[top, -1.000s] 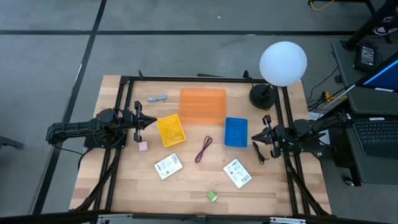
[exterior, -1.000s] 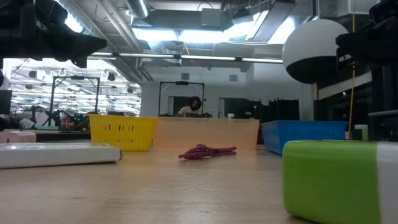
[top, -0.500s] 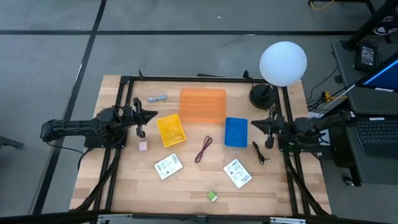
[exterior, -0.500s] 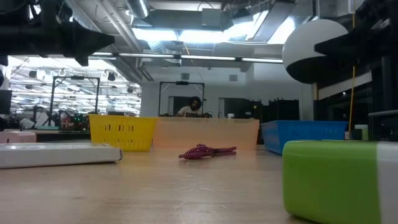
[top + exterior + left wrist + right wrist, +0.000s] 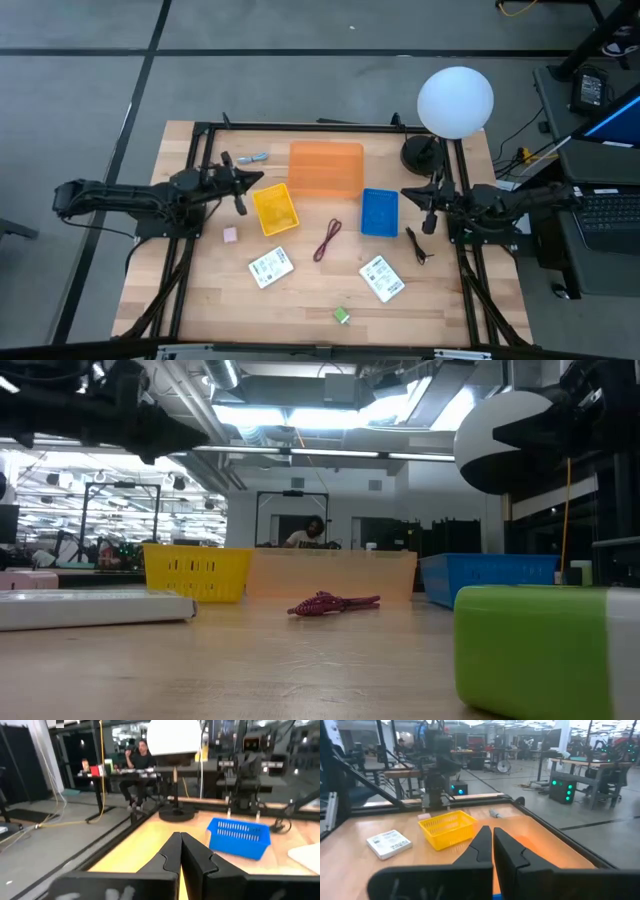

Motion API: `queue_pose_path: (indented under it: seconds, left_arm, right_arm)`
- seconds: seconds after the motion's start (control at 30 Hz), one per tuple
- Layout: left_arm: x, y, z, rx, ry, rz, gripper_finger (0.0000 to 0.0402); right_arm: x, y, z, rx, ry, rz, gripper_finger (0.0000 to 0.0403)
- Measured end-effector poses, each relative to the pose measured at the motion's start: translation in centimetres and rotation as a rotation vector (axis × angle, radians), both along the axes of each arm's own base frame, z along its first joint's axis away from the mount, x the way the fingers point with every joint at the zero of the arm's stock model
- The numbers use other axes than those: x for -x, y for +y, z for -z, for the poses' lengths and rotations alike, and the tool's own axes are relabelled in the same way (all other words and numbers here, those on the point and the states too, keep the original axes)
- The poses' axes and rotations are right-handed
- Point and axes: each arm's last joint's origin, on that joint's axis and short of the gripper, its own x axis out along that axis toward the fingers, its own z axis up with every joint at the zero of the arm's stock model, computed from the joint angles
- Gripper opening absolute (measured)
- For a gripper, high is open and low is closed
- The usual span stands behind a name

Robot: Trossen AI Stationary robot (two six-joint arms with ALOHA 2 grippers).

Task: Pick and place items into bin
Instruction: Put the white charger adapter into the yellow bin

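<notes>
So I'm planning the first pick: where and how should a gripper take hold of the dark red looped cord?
The dark red looped cord lies flat and bunched into a long, narrow strand on bare wood between the yellow bin and blue bin. Probably best to come straight down and pinch across its narrow middle, fingers straddling the strand.

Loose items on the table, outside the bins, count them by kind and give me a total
White labelled packets: 2
Little blocks, pink and green: 2
Dark red looped cord: 1
Grey-blue piece: 1
Thin black piece: 1
Total: 7
</notes>
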Motion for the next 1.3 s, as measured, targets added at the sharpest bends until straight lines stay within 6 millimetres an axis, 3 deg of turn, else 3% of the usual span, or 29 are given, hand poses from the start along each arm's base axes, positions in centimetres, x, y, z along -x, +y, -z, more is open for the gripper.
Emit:
queue_pose_path:
  seconds: [0.23, 0.37, 0.7, 0.93, 1.3]
  left_arm:
    - [-1.7, 0.2, -0.3, -0.006, 0.086, 0.001, 0.0003]
    - [-2.8, 0.4, -1.1, -0.034, 0.114, 0.002, 0.0003]
    - [-4.9, 0.6, -1.2, -0.129, 0.230, 0.022, 0.0004]
    - [-6.0, 0.6, -2.5, -0.113, 0.283, 0.091, 0.0004]
    - [-6.6, 1.5, -4.2, -0.027, 0.414, 0.051, 0.0004]
  right_arm:
    - [-0.8, -0.3, -1.6, 0.004, -0.011, -0.064, 0.0000]
    - [-1.3, -0.7, -2.7, 0.049, 0.072, -0.028, 0.0000]
    - [-2.5, -1.2, -1.8, 0.146, 0.226, 0.002, 0.0000]
    - [-2.7, -1.0, -2.2, 0.145, 0.176, -0.189, 0.0000]
    - [-3.8, -1.7, -5.0, 0.115, 0.218, -0.145, 0.0000]
